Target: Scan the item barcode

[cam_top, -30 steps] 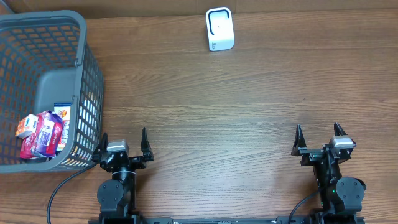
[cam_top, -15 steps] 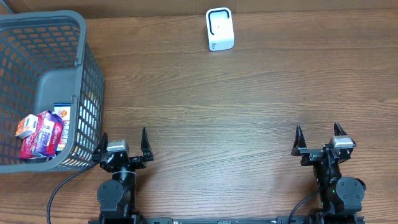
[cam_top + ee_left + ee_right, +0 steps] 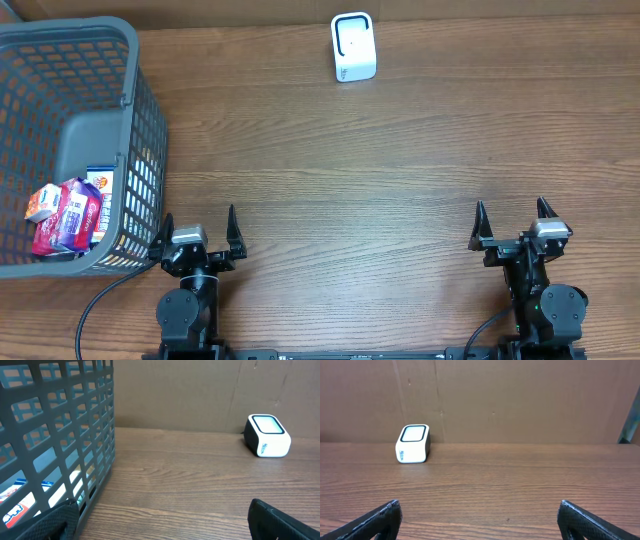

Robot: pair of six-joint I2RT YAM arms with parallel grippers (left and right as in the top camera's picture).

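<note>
- The left end effector (image 3: 199, 216) sits at the lower left of the overhead frame, well above the tabletop (image 3: 350, 170). Its two fingers are spread wide and nothing is between them.
- The right end effector (image 3: 511, 206) sits at the lower right of the overhead frame. It is likewise spread wide and holds nothing.
- A grey mesh basket (image 3: 148, 110) fills the upper left and left edge of the overhead frame. Its near corner is just beside the left end effector.
- The packaged items (image 3: 68, 215) lie in a heap inside the basket, against its lower wall at the left edge of the overhead frame. One is a small orange-and-white box, some are pink and purple packets, and one is a blue-and-white pack.
- In the left wrist view, a little of that packaging shows through the mesh at the lower left. No barcode can be made out in any view.
- A small white scanner (image 3: 353, 47) with a dark-rimmed window stands on the tabletop at the top centre of the overhead frame, well apart from the basket and both end effectors.
- A brown cardboard wall (image 3: 520, 400) rises behind the scanner along the far edge of the tabletop.
- A black cable (image 3: 95, 305) curves across the lower left of the overhead frame, below the basket.
</note>
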